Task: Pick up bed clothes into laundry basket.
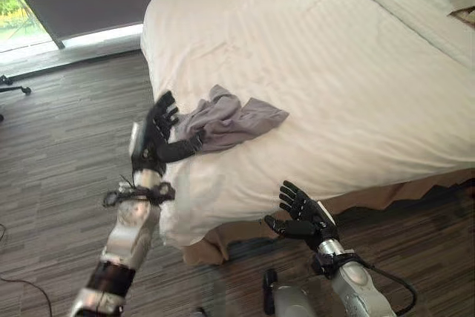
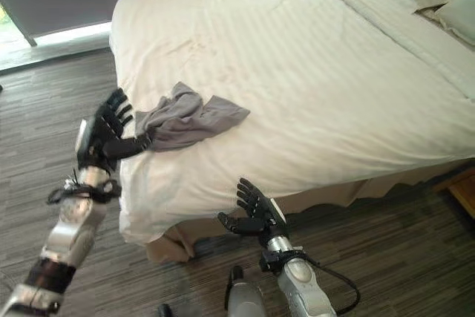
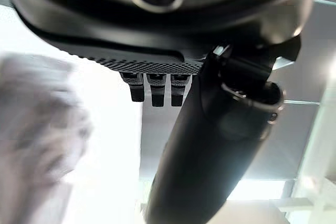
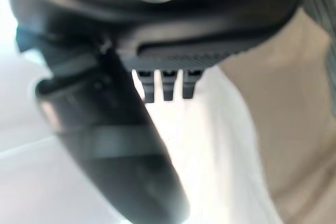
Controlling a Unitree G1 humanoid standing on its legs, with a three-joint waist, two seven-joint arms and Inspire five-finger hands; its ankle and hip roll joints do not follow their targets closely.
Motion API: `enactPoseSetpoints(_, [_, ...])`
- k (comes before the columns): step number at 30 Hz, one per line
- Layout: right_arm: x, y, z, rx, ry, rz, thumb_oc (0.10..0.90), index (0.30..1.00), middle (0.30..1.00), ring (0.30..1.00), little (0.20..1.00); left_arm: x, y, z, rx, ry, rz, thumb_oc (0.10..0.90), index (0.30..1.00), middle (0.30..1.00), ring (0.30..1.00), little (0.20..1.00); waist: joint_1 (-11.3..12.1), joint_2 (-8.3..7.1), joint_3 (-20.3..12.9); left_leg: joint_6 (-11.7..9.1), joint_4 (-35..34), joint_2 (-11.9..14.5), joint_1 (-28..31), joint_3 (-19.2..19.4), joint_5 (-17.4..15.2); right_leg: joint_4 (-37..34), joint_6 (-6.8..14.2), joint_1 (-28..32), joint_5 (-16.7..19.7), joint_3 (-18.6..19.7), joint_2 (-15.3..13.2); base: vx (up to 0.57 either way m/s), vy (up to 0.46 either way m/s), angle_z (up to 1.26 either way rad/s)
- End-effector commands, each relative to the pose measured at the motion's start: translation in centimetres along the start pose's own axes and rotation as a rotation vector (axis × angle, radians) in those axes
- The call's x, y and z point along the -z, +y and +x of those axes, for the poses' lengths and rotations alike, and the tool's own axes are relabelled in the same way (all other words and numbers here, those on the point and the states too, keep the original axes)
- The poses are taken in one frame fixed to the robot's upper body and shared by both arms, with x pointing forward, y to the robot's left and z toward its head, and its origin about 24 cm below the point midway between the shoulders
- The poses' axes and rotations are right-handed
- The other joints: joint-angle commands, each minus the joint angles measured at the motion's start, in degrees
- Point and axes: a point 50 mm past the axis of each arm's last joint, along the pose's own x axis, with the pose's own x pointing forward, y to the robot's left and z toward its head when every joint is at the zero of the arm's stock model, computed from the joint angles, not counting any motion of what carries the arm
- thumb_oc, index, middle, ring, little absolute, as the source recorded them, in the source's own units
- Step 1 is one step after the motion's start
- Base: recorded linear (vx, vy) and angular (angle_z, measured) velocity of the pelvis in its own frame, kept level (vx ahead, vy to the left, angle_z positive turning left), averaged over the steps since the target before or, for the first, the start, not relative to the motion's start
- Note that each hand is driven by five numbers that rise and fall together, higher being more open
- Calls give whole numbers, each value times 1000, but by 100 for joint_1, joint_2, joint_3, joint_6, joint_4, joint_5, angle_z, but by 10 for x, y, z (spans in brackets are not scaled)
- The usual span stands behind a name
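Here, left hand point(image 1: 154, 139) spread, thumb above grey garment point(image 1: 228, 119); right hand point(image 1: 300, 215) spread, idle.

So the grey garment point(image 1: 226, 120) is just a crumpled, bunched-up heap of thin cloth, lying flat on the white bed point(image 1: 349, 72) right near the corner of the mattress closest to the floor side. One end of it trails toward the bed's edge, the other fans out in a wider flap toward the middle. The sheet under it is smooth with faint stripes.
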Motion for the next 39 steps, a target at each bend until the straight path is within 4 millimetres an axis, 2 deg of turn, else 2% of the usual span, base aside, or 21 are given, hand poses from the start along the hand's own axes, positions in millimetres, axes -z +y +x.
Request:
enactPoseSetpoints(1, [-38, 12, 4, -96, -197, -45, 800, 900, 900, 900, 900, -105, 6, 49, 0, -473, 138, 800, 900, 900, 900, 900, -122, -135, -280, 180, 265, 20, -85, 471, -499, -1611, 488, 1057, 261, 341, -93, 244, 25, -11])
enactPoseSetpoints(2, [-42, 10, 4, -98, -211, -63, 800, 900, 900, 900, 900, -113, 9, 54, 3, -484, 178, 800, 900, 900, 900, 900, -136, -81, -316, 208, -118, 36, -143, 503, -544, -1658, 531, 1111, 244, 376, -78, 406, 123, -16])
enactPoseSetpoints(3, [-42, 7, 3, -109, -206, -94, 800, 900, 900, 900, 900, -133, 21, 62, -4, -526, 295, 800, 900, 900, 900, 900, -12, 134, -296, 252, -1435, -132, 8, 281, -335, -1676, 636, 1227, 185, 602, 65, 310, 111, -33])
enactPoseSetpoints(4, [-43, 7, 3, -109, -206, -93, 800, 900, 900, 900, 900, -133, 21, 62, -4, -526, 295, 800, 900, 900, 900, 900, -9, 129, -296, 253, -1451, -135, 15, 284, -325, -1677, 637, 1226, 186, 604, 62, 298, 109, -43])
enactPoseSetpoints(5, [-41, 6, 1, -123, -197, -96, 800, 900, 900, 900, 900, -144, 31, 62, 5, -532, 355, 800, 900, 900, 900, 900, -1, 179, -288, 239, -1464, -264, 214, 19, -498, -1609, 632, 1233, 164, 736, 90, 75, 37, -91])
enactPoseSetpoints(6, [-36, 2, -2, -88, -180, -77, 800, 900, 900, 900, 900, -152, 26, 65, 3, -562, 375, 800, 900, 900, 900, 900, -102, 235, -307, 213, -1602, -198, 222, 52, -344, -1651, 640, 1221, 163, 721, 119, 194, 65, -110])
enactPoseSetpoints(7, [-32, -3, -3, -44, -179, -32, 800, 900, 900, 900, 900, -161, 36, 68, -5, -559, 477, 800, 900, 900, 900, 900, -116, 287, -357, 222, -1768, -241, 281, 5, -338, -1738, 646, 1275, 164, 803, 125, 199, 62, -104])
enactPoseSetpoints(9, [-23, -3, -7, -30, -151, 10, 800, 900, 900, 900, 900, -165, 45, 76, -7, -512, 670, 800, 900, 900, 900, 900, -203, 385, -455, 285, -2136, -231, 528, 137, -335, -1829, 677, 1281, 222, 848, 141, 163, 55, -43])
enactPoseSetpoints(10, [-23, -3, -7, -29, -152, 14, 800, 900, 900, 900, 900, -165, 44, 77, -4, -514, 672, 800, 900, 900, 900, 900, -182, 368, -451, 285, -2165, -230, 551, 145, -327, -1834, 678, 1289, 222, 853, 142, 64, 50, -21])
enactPoseSetpoints(13, [-15, -1, -14, -70, -109, -8, 800, 900, 900, 900, 900, -181, 54, 96, 59, -393, 1097, 800, 900, 900, 900, 900, -298, 487, -529, 339, -2550, -262, 838, 308, -274, -1898, 770, 1236, 302, 925, 137, 55, 71, -1])
enactPoseSetpoints(16, [-14, 4, -13, -106, -99, -21, 800, 900, 900, 900, 900, -177, 61, 105, 93, -291, 1183, 800, 900, 900, 900, 900, -297, 492, -541, 367, -2667, -275, 920, 368, -270, -1907, 806, 1208, 325, 960, 127, 23, 33, -8])
enactPoseSetpoints(19, [-12, 8, -10, -147, -78, -29, 800, 900, 900, 900, 900, -170, 60, 114, 203, -148, 1345, 800, 900, 900, 900, 900, -339, 516, -539, 403, -2764, -307, 953, 462, -287, -1904, 863, 1147, 363, 1003, 113, 7, 42, -7])
enactPoseSetpoints(20, [-11, 9, -10, -151, -71, -31, 800, 900, 900, 900, 900, -169, 57, 115, 244, -128, 1398, 800, 900, 900, 900, 900, -344, 520, -547, 413, -2778, -316, 964, 491, -297, -1907, 879, 1142, 367, 1021, 108, 33, 35, -8])
enactPoseSetpoints(21, [-10, 13, -8, -171, -64, -21, 800, 900, 900, 900, 900, -167, 45, 116, 316, -132, 1474, 800, 900, 900, 900, 900, -348, 516, -562, 431, -2792, -325, 988, 522, -330, -1908, 901, 1128, 375, 1037, 90, 35, 27, -14])
enactPoseSetpoints(25, [-8, 17, -5, -187, -63, -7, 800, 900, 900, 900, 900, -153, 27, 111, 411, -171, 1461, 800, 900, 900, 900, 900, -319, 479, -556, 449, -2794, -357, 987, 525, -370, -1928, 924, 1097, 388, 1065, 72, 11, 8, -6])
enactPoseSetpoints(31, [-8, 19, -3, -211, -42, -37, 800, 900, 900, 900, 900, -135, 26, 115, 418, -89, 1411, 800, 900, 900, 900, 900, -351, 509, -511, 464, -2804, -365, 913, 571, -377, -1953, 964, 973, 456, 1094, 78, -6, 2, -2])
enactPoseSetpoints(35, [0, 20, -4, -209, -10, -19, 800, 900, 900, 900, 900, -140, 19, 115, 481, -78, 1492, 800, 900, 900, 900, 900, -323, 487, -506, 470, -2810, -357, 913, 626, -403, -1982, 985, 948, 470, 1115, 90, 18, 3, -6])
enactPoseSetpoints(39, [3, 21, -5, -211, 0, -10, 800, 900, 900, 900, 900, -138, 19, 113, 492, -71, 1506, 800, 900, 900, 900, 900, -306, 470, -506, 471, -2818, -358, 916, 627, -413, -1993, 988, 954, 466, 1119, 93, 0, 0, 0])
